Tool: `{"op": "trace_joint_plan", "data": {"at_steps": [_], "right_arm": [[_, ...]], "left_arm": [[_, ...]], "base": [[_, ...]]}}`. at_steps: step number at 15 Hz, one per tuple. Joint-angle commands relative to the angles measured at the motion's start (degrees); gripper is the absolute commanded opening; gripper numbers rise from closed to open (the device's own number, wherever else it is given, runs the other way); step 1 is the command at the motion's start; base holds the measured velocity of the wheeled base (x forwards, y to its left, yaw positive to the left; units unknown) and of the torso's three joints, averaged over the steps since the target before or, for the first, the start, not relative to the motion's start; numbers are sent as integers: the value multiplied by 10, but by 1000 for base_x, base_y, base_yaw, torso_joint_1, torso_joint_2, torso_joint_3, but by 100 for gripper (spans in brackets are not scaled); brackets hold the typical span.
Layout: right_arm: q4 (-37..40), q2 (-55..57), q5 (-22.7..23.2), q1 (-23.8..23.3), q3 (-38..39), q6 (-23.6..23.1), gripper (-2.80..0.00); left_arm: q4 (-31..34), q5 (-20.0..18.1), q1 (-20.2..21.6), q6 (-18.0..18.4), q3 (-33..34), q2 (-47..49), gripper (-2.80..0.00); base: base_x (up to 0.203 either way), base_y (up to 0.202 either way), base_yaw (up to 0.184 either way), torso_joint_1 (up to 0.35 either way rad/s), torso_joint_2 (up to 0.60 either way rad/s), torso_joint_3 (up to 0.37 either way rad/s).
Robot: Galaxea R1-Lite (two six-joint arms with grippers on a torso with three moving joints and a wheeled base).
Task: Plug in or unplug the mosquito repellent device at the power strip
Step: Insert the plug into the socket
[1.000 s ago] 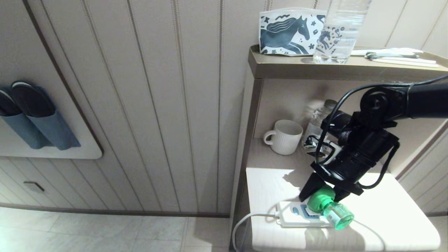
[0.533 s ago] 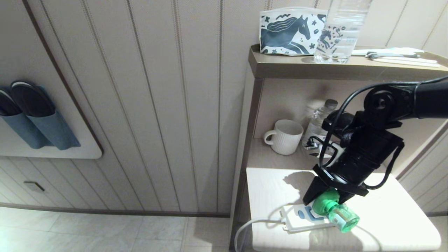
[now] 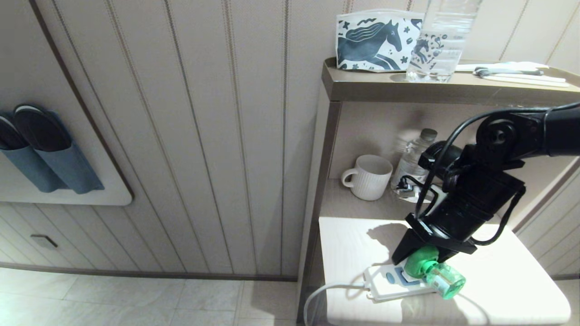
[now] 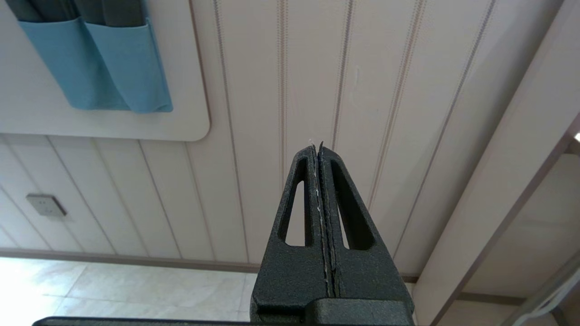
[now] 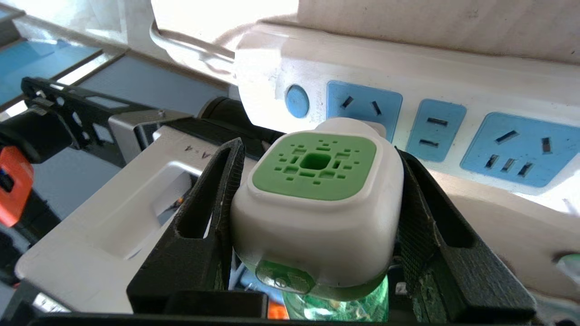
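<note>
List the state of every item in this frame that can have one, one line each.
mosquito repellent device: gripped on both sides, sitting at the socket panel beside the button; whether fully seated cannot be told.
power strip: lying on the white surface, two other panels vacant.
right tool: shut on the device.
left tool: shut, holding nothing, facing the wall.
mug: upright on the shelf.

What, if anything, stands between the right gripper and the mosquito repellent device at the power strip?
Nothing visible does. The right gripper already clamps the mosquito repellent device by its white head, one finger on each side. The device sits against the first socket panel of the power strip, next to the blue button.
</note>
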Motion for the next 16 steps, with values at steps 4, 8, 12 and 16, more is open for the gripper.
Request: {"op": "trace_joint_plan", "data": {"at_steps": [4,8,12,16], "right_arm": [[-14,-11,-19,-1,17,-1,-280],[-38,-3,-21,-2,29,0,-280],[-68,0,-26,6,43,5,-280],[-68,-4,-36,6,27,5,-280]], "left_arm": [[-1,0,0,0,0,0,-280],[-1,0,0,0,0,0,-280],[-1,0,0,0,0,0,-280],[-1,0,0,0,0,0,-280]], "base": [[0,0,0,0,0,0],[0,0,0,0,0,0],[0,0,0,0,0,0],[0,0,0,0,0,0]]}}
